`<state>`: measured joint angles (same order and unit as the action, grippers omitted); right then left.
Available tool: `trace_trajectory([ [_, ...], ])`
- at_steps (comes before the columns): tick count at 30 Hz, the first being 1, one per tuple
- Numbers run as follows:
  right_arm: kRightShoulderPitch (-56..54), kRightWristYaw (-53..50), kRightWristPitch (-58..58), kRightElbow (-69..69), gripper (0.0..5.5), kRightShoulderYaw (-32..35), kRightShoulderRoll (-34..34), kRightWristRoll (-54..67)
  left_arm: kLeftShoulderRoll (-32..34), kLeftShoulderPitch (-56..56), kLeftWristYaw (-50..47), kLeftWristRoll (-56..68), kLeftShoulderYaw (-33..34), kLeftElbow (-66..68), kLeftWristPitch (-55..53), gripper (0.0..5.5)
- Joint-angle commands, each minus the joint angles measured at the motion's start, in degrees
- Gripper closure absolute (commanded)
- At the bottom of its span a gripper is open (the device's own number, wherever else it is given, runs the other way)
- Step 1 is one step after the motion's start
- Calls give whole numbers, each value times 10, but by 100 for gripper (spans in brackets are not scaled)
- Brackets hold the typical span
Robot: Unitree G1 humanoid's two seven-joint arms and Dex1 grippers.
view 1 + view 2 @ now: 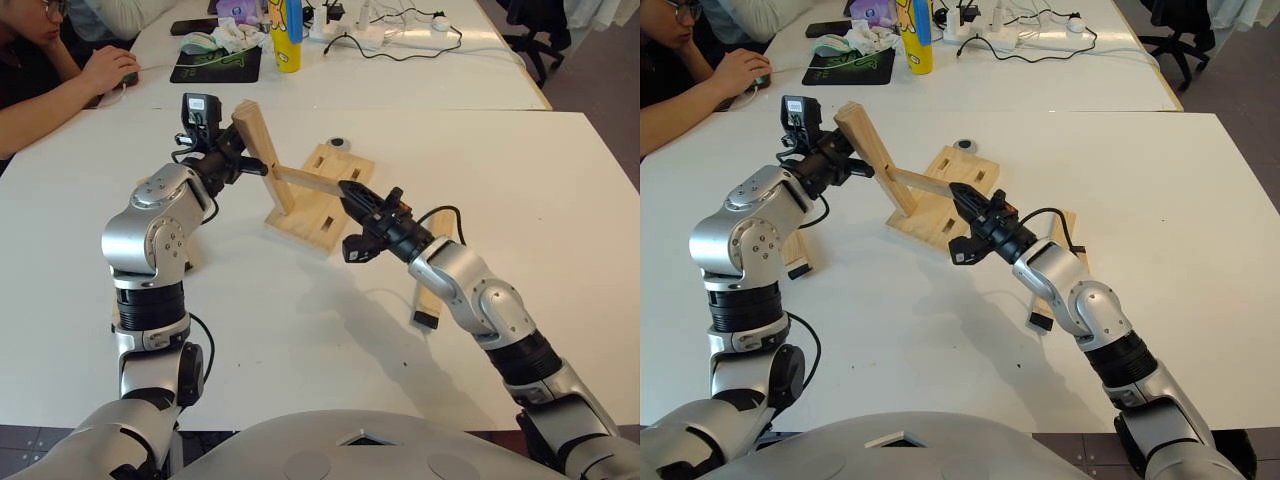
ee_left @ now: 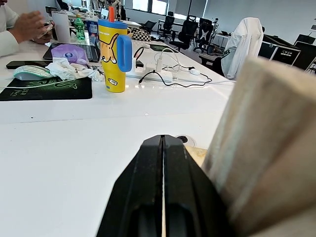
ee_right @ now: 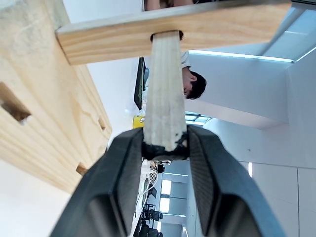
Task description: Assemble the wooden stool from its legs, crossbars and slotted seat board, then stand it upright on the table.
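Pincers: right pincer (image 1: pixel 349 190) clamped on crossbar (image 1: pixel 310 181), apparently keeping it socketed in leg (image 1: pixel 265 150) | left pincer (image 1: pixel 255 167) closed, empty, seemingly bracing leg | seat board (image 1: pixel 310 218) flat on surface (image 1: pixel 300 330)

Seat board (image 1: pixel 322 208), leg (image 1: pixel 262 148), crossbar (image 1: pixel 308 181): all pale natural wood, faint grain, unpainted. Left tool (image 2: pixel 163 143) matte black. Right tool (image 3: pixel 165 140) black too, with a small orange spot on its body. Bench (image 1: pixel 540 220) plain white. Tumbler (image 2: pixel 111 54) yellow with cartoon print, blue handle, orange straw. Mat (image 2: pixel 47 89) black with green line pattern. Power strip cable (image 2: pixel 173 81) black.
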<state>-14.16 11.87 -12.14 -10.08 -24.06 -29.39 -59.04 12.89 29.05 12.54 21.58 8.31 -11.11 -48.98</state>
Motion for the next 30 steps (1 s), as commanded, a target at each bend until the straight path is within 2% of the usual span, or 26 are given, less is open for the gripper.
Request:
trace_trajectory([
  [1,-9,12,-41,17,419,-46,15,10,-25,6,30,27,-35,-4,-7,550],
  [14,-13,-5,-44,15,419,-33,6,22,-23,4,25,23,-28,-2,-1,550],
  [15,-13,-8,-43,14,382,-32,7,21,-24,4,25,22,-27,-2,-1,550],
  [23,-17,-23,-44,17,267,-24,13,14,-22,2,23,25,-26,-3,1,550],
  [30,-9,-22,-51,10,261,-23,10,24,-20,0,22,27,-26,-3,0,550],
])
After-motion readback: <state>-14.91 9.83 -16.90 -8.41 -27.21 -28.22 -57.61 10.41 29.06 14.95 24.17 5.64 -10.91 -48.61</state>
